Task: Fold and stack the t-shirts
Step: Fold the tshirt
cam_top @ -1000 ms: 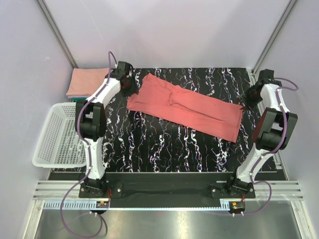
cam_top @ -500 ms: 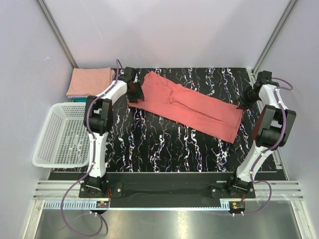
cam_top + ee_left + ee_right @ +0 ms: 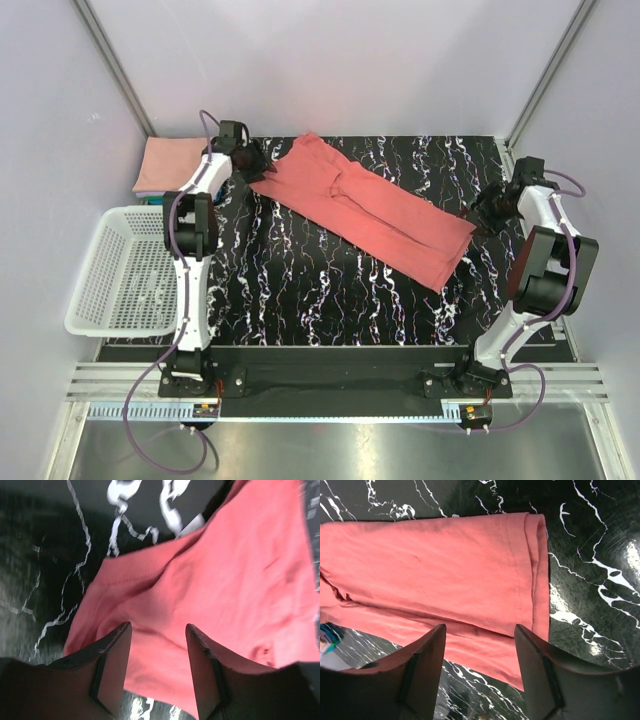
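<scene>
- Left gripper (image 3: pixel 157 630): the jaws stand partly apart, and coral cloth lies flat under the gap. No fold is pinched between the fingers (image 3: pixel 111 665). The view is blurred, so light contact cannot be ruled out. It sits near the far-left corner of the black, white-veined table top (image 3: pixel 300 290).
- Right gripper (image 3: pixel 480 630): the jaws are apart and hold nothing. The stitched hem lies flat below them. It sits by the table top's right edge.
- Change, left arm: half a second ago it reached further in over the table top. It has now drawn back towards the far-left corner.
- Change, cloth: the coral-red t-shirt (image 3: pixel 370 205), folded into a long strip, has shifted with that arm. Its left end is now closer to the table top's far edge. Its hem end has drawn in from the right edge, so it lies just clear of the right gripper.
- Present position: the strip slants across the middle of the table top, from far-left to near-right.
- Judgement: the strip looks pulled straight and released, with the lengthwise fold done and the crosswise folds still to come.
- The folded salmon-pink t-shirt (image 3: pixel 172 160) waits just off the table top's far-left corner, the likely stacking spot.
</scene>
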Tool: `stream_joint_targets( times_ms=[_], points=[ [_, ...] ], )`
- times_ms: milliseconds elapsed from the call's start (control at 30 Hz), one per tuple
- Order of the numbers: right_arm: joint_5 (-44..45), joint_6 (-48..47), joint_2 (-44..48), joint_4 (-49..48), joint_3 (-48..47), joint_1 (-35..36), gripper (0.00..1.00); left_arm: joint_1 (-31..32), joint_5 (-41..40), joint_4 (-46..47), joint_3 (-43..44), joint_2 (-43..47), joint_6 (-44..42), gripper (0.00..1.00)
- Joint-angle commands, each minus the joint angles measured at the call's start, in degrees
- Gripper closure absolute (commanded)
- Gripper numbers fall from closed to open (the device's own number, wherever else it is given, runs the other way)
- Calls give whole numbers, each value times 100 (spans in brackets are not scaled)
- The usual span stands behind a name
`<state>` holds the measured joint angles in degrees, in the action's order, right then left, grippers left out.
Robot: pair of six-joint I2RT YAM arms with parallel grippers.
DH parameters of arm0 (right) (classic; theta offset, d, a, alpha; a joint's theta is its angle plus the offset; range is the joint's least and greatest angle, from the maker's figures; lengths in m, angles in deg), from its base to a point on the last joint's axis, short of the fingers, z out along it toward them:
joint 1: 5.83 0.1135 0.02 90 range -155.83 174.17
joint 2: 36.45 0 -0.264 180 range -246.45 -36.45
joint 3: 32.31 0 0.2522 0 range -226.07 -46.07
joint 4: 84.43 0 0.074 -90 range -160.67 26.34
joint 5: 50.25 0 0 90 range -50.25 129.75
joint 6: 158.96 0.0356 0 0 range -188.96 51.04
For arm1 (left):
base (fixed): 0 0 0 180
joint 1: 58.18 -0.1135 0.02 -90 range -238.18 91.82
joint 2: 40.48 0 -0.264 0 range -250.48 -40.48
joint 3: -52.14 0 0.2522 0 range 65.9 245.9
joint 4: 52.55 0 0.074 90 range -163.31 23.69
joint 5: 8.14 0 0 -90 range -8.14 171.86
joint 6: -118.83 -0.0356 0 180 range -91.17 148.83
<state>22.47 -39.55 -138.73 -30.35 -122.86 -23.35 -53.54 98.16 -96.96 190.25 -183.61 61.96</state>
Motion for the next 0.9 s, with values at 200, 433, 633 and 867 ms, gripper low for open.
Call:
stream_joint_targets(
  times_ms=[200, 433, 633, 867],
  points=[
    [-171, -585, -90, 538, -635, 466, 45, 546, 709, 1184, -1702, 2174, -104, 45],
    [6, -656, -221, 416, -495, 1408, 62, 573, 744, 1334, -2574, 2088, -104, 45],
    [154, -164, -433, 337, -136, 1541, 64, 573, 726, 1229, -2162, 1359, 54, 46],
    [541, -5, -144, 171, 480, 1717, 64, 581, 121, 465, -1152, 726, -60, 46]
  ],
)
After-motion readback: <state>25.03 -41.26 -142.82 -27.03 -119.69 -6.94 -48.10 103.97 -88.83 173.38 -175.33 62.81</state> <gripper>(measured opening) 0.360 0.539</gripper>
